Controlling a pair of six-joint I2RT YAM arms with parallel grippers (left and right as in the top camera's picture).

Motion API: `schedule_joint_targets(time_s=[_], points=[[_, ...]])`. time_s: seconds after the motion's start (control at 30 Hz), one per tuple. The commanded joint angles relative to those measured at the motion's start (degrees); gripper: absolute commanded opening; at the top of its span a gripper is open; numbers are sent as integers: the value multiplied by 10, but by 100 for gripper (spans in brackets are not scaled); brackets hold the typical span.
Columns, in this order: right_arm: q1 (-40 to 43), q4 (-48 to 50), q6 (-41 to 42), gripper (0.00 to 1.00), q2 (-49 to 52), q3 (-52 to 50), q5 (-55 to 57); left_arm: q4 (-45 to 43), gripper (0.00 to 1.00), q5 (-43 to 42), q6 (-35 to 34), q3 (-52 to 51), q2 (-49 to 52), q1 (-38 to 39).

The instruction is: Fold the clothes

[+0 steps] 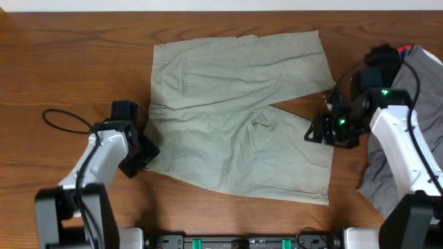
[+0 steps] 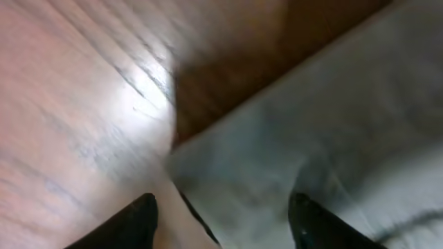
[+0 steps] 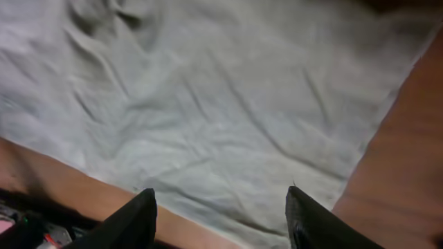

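Spread wide and empty, the left gripper (image 1: pixel 144 153) is sitting at the near corner of the waistband in the overhead view, while the right gripper (image 1: pixel 320 131) is moving well above the hem of the near leg. The khaki-green shorts (image 1: pixel 235 117) are lying flat in the middle of the wooden table (image 1: pixel 69 55), waistband toward the left arm and legs toward the right, with a grey garment (image 1: pixel 426 83) bunched beyond the right arm. In the blurred left wrist view, a corner of the shorts (image 2: pixel 325 131) is lying below and between the parted fingers (image 2: pixel 135 221). In the right wrist view, the parted fingers (image 3: pixel 138 218) are gripping nothing, and the shorts' leg (image 3: pixel 208 104) is filling the view beneath, its edge lying near the fingertips.
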State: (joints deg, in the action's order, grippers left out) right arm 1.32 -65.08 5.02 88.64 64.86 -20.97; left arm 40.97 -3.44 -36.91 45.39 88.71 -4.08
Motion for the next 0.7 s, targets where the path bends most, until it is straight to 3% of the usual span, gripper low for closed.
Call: schedule_joint_targets(time_s=[0.0,0.17,0.3,0.67], points=[[-2,6,14,58,0,-28,0,0,55,9,-4,-5,25,-10],[-1,24,18,59,0,-51,21,0,37,15,-2,-5,29,-10],[10,30,23,62,0,-51,40,0,6,15,12,-5,29,-10],[25,-10,23,69,0,-52,61,20,6,10,28,2,16,-10]])
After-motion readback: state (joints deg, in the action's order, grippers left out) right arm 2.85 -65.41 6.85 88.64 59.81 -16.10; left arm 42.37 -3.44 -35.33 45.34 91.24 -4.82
